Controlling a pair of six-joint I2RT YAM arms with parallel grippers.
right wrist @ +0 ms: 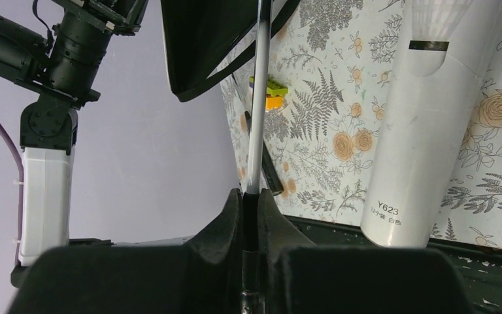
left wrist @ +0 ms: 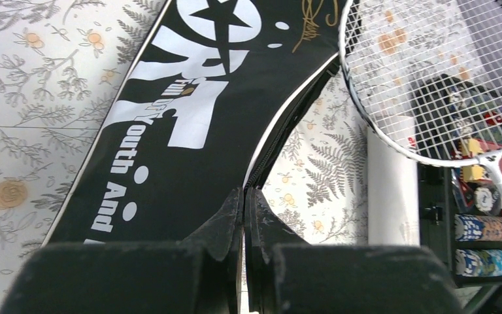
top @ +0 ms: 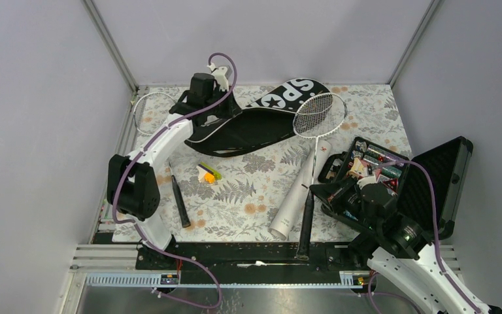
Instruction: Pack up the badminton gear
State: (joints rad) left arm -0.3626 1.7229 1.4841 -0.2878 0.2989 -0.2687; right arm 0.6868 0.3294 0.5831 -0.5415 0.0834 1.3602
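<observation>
The black bag [top: 255,124] lettered "SPORT" lies at the back of the table. My left gripper [left wrist: 244,193] is shut, its tips pinching the bag's [left wrist: 170,98] zip edge. One white-framed racket [top: 319,114] is held up in the air, its head by the bag, its shaft running toward me. My right gripper [top: 315,190] is shut on that racket where the shaft [right wrist: 257,98] meets the black handle. The long white tube [top: 297,193] lies just left of it. A second racket [top: 150,108] lies at the far left, partly under my left arm, its black handle [top: 180,203] pointing near.
An open black hard case [top: 431,176] of colourful wrapped items stands at the right, under my right arm. A small white, yellow and green item [top: 207,173] lies mid-table. Grey walls close in the left, right and back sides.
</observation>
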